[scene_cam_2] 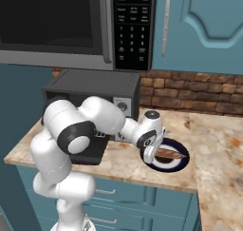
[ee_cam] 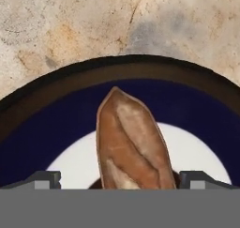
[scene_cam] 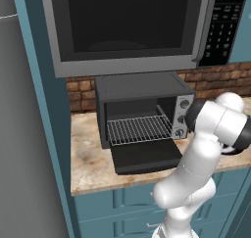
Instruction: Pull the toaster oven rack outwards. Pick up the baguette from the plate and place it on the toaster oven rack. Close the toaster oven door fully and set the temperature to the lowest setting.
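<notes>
You are looking at the toaster oven (scene_cam: 142,109) standing on the marbled surface (scene_cam: 93,171) below the large microwave (scene_cam: 127,26), against a brick backsplash (scene_cam_2: 190,92). The toaster oven door (scene_cam: 146,156) is dropped open and lies flat in front of the cavity. The toaster oven rack (scene_cam: 138,129) sits level at the cavity mouth, with its front edge above the hinge of the door. The silver knob panel (scene_cam: 182,115) occupies the right side of the oven. Note that the arm reaches to the right of the oven, where the gripper (scene_cam_2: 151,155) points down at a dark blue plate (scene_cam_2: 182,161) with a white centre, resting on the surface near the corner. The baguette (ee_cam: 133,147) lies on that plate. In the hand view, observe that the loaf runs lengthwise away from the camera, with one fingertip (ee_cam: 44,179) on each side of its near end and a clear gap to the bread on the left side only. The jaws stand wide apart and hold nothing. Whether the fingertips touch the plate cannot be determined.
</notes>
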